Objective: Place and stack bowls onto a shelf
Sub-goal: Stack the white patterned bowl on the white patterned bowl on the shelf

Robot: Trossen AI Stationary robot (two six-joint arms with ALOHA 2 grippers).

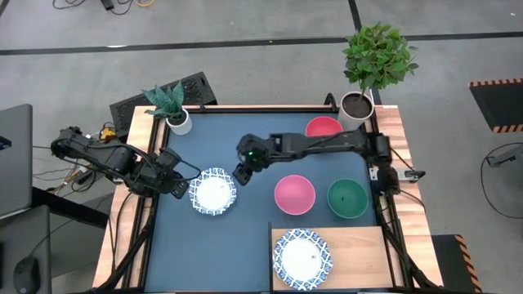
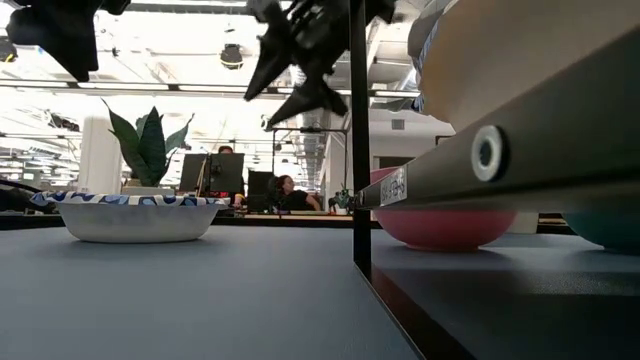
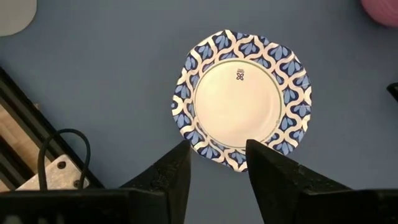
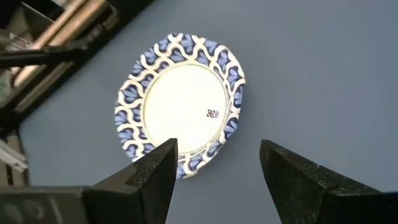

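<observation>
A blue-rimmed bowl (image 1: 214, 192) sits empty on the counter (image 1: 245, 237) between both grippers; left gripper (image 1: 181, 189) jaws spread well above it; right gripper (image 1: 242, 173) jaws spread above; another patterned bowl (image 1: 301, 258) on the shelf (image 1: 359, 253)

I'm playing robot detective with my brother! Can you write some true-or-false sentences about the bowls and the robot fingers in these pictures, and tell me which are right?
1. A white bowl with a blue patterned rim sits on the light wood-grain shelf board. True.
2. The round pink bowl is on the shelf. False: it sits on the dark blue tabletop, beside the round green bowl.
3. The left gripper is holding a bowl. False: its fingers are apart, gripping nothing, well above the blue-rimmed bowl on the table.
4. The right gripper is open. True.
5. The round red bowl is near the leafy potted plant. True.
</observation>
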